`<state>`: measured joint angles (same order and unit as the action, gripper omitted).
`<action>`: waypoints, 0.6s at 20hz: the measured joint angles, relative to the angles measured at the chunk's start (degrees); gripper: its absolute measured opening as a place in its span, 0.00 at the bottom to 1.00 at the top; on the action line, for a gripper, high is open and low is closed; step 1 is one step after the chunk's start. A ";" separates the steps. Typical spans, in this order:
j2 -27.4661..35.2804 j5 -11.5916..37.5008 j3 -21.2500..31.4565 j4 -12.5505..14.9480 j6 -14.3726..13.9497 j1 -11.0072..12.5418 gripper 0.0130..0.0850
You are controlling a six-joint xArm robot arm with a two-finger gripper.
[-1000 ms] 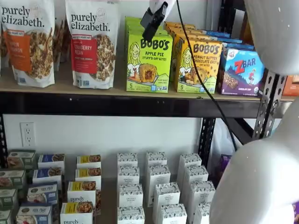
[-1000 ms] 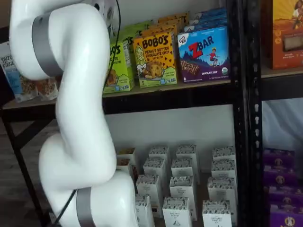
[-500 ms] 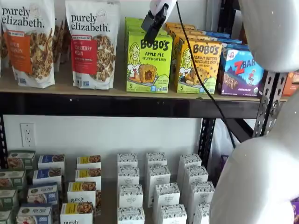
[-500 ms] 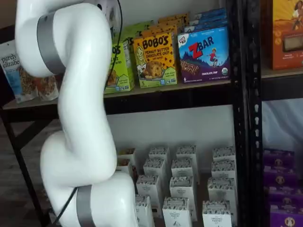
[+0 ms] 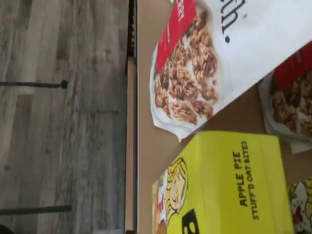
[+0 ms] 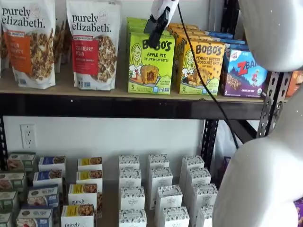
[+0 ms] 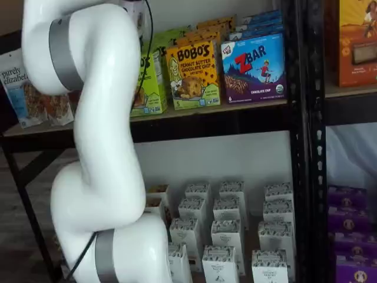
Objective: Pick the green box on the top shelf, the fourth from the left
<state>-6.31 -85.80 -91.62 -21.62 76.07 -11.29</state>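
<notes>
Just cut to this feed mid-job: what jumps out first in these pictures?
The big glossy white robot arm fills the foreground in both shelf views. In a shelf view its black-fingered gripper hangs in front of the upper edge of the lime-green Bobo's Apple Pie carton on the tan wooden top shelf; whether the fingers are apart can't be told. Beside the carton stand the white Purely Elizabeth granola bag and the yellow-orange Bobo's box.

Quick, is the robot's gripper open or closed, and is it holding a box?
Gripper: seen side-on above the green box, so the gap does not show; it stands wide open and holds nothing yet.
</notes>
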 joint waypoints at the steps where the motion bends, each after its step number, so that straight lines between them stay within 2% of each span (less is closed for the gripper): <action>1: 0.14 -0.14 -0.10 0.26 0.00 -0.03 1.00; 12: 0.13 1.27 1.29 1.67 0.16 -0.42 1.00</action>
<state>-6.18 -84.53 -90.33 -19.95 76.23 -11.71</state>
